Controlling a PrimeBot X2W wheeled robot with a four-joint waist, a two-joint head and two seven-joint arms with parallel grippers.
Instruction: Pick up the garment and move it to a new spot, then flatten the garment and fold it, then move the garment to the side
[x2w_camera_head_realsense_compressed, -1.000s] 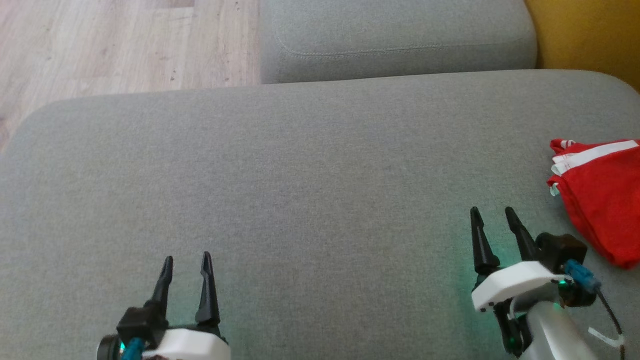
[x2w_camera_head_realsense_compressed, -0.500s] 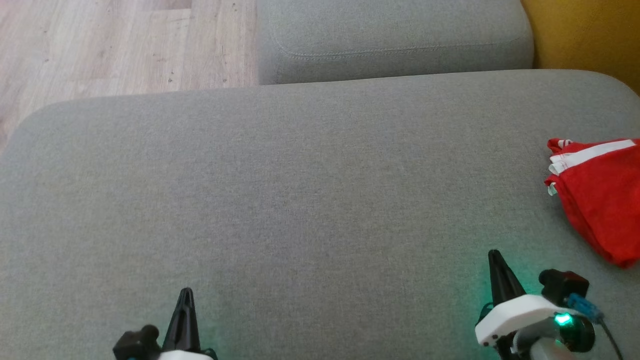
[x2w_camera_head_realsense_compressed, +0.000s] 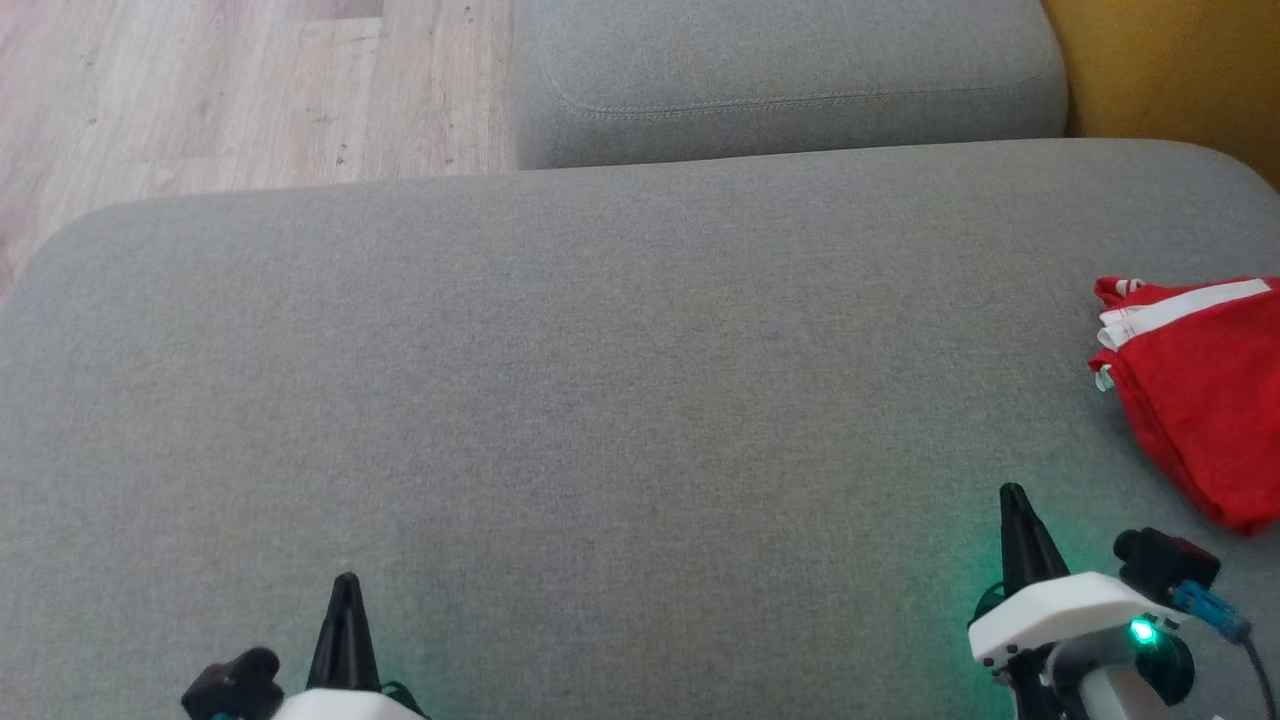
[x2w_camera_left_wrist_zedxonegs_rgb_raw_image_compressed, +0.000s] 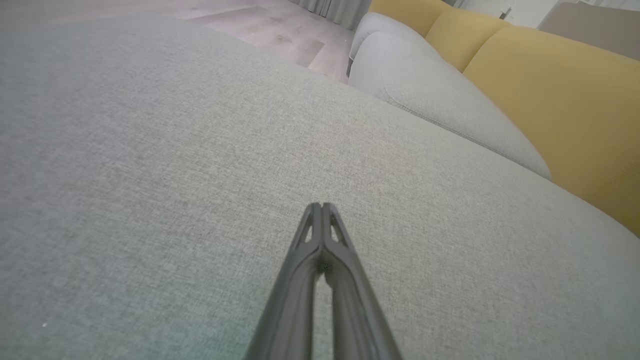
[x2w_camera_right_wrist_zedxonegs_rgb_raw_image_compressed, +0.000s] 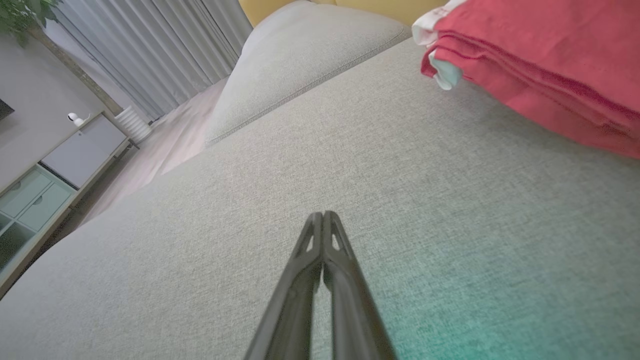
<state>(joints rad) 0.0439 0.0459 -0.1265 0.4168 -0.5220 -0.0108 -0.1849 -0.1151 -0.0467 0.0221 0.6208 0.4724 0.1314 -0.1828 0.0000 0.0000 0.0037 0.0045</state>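
Two pincers sit at the bottom edge of the head view, both clenched on nothing. The left pincer (x2w_camera_head_realsense_compressed: 347, 592) is at the lower left and the right pincer (x2w_camera_head_realsense_compressed: 1014, 503) at the lower right. In each wrist view the dark fingers meet at their tips over the grey seat cushion (x2w_camera_head_realsense_compressed: 600, 400). A green glow falls on the fabric beside the right pincer.

The garment (x2w_camera_head_realsense_compressed: 1200, 400), red with a white stripe, lies folded at the right edge of the frame, on the same cushion. It is up and to the right of the right pincer, near it but apart, with plain grey fabric between them. In the right wrist view its stacked layers fill the upper right corner.

A second grey cushion (x2w_camera_head_realsense_compressed: 790, 80) butts against the seat at the top centre. A yellow backrest (x2w_camera_head_realsense_compressed: 1170, 70) takes the upper right and a pale wood floor (x2w_camera_head_realsense_compressed: 200, 90) the upper left. In the right wrist view, grey curtains (x2w_camera_right_wrist_zedxonegs_rgb_raw_image_compressed: 150, 50) and a low cabinet (x2w_camera_right_wrist_zedxonegs_rgb_raw_image_compressed: 50, 175) stand at the left.
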